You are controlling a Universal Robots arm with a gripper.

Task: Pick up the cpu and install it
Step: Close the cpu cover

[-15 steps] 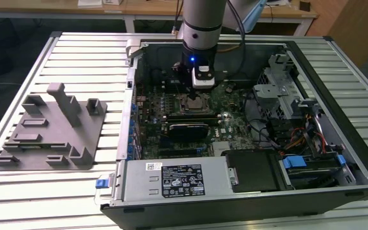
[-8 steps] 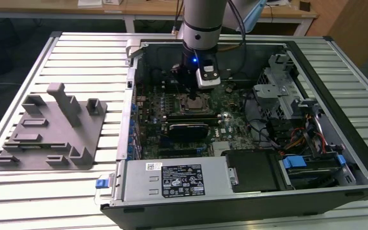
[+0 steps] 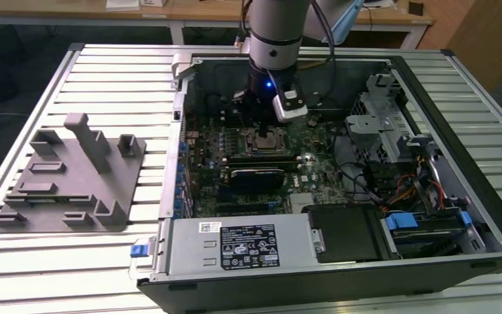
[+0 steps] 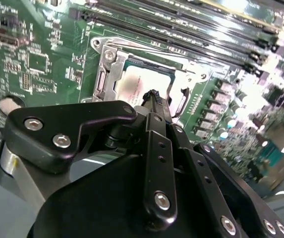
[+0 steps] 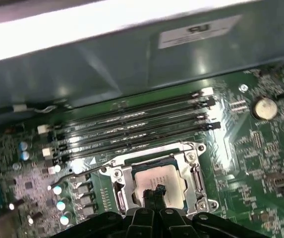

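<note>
First wrist view shows me the cpu [image 5: 146, 177] lying in its socket [image 5: 197, 171], far side of the case [image 5: 107, 69]; the gripper [image 5: 154, 191], pressed together, hovers at its top; seating looks in hand; further motion calls for gentleness.

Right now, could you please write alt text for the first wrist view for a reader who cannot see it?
The cpu lies in the metal-framed motherboard socket, with the hand, shut, over its middle. Four long memory slots run beside the socket.
</note>
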